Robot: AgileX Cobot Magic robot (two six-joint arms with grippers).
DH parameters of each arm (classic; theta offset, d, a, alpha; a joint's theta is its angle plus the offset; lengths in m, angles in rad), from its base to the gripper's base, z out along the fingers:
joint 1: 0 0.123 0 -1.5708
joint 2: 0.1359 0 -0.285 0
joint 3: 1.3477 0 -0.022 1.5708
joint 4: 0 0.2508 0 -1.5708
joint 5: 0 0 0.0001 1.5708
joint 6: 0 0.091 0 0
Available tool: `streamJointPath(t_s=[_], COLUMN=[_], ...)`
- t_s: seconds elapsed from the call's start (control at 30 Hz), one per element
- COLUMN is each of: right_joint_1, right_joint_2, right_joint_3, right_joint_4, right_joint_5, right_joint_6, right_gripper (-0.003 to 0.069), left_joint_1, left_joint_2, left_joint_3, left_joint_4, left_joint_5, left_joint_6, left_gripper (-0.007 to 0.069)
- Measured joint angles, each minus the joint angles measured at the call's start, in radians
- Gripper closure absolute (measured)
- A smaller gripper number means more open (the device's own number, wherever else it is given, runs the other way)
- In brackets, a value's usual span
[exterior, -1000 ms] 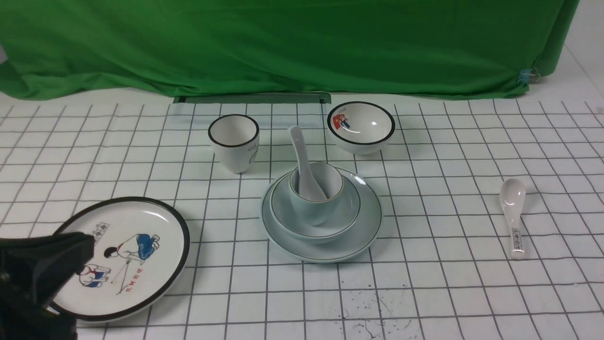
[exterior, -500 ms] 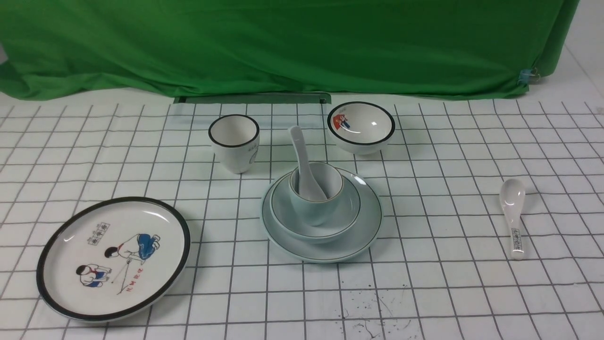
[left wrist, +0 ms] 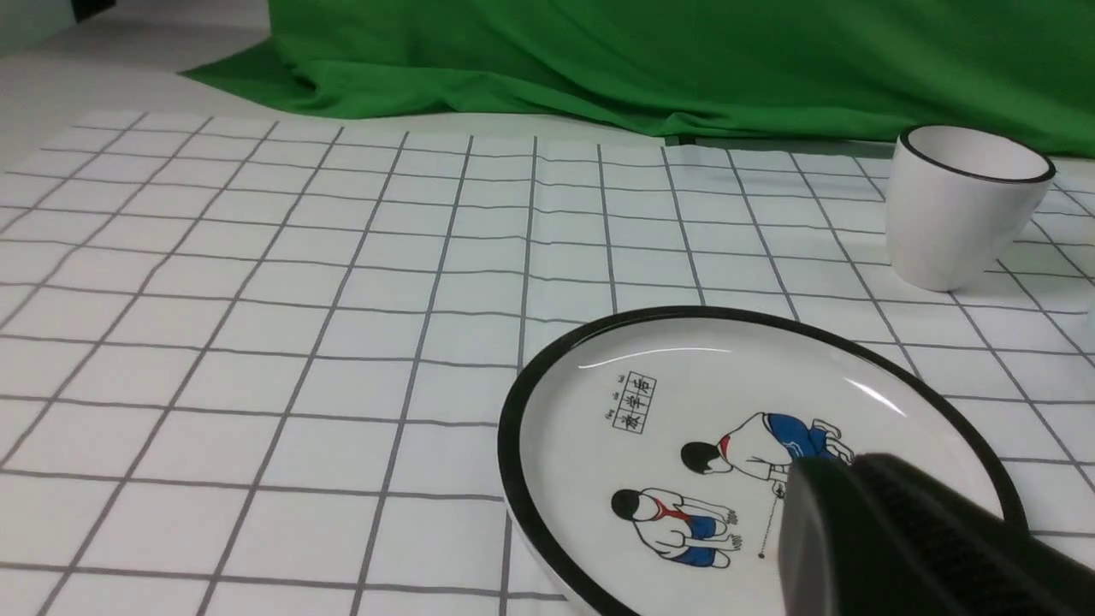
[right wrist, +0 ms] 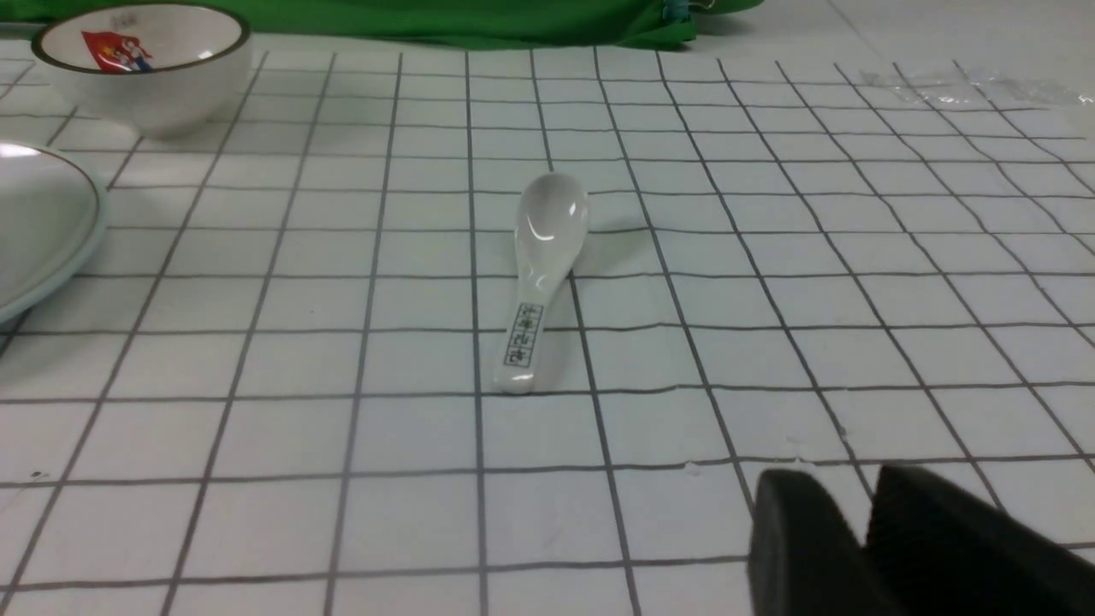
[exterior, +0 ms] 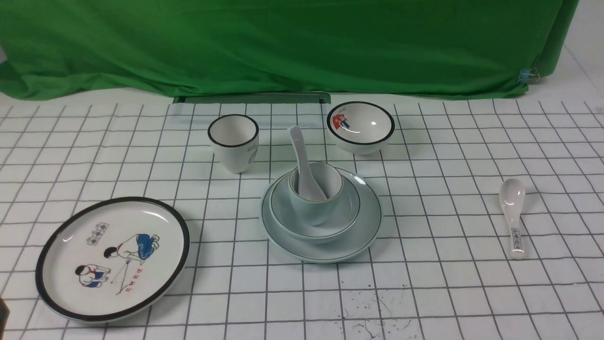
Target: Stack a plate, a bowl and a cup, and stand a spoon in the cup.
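My left claw (left wrist: 834, 466) is pressed together, my right claw's spread I cannot tell; the spoon (exterior: 302, 165) leans toward eleven o'clock inside the cup (exterior: 314, 208), so stacking seems finished.

Printed spoon (right wrist: 547, 231) — flat on gridded tabletop (right wrist: 282, 436)

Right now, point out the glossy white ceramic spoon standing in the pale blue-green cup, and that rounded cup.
Spoon (exterior: 300, 147): front view, on its handle.
Cup (exterior: 314, 211): front view, on its outer wall.
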Motion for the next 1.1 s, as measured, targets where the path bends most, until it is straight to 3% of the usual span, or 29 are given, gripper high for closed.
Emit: streamJointPath(t_s=[1.1], right_joint_1=[0.0], right_joint_2=[0.0], right_joint_3=[0.0], right_joint_4=[0.0], right_joint_5=[0.0], right_joint_6=[0.001], right_gripper=[0.0461], left_joint_1=[0.0], left_joint_2=[0.0], left_joint_3=[0.0], left_joint_4=[-0.003], left_joint_5=[0.004], left_joint_6=[-0.007], left_gripper=[0.0655])
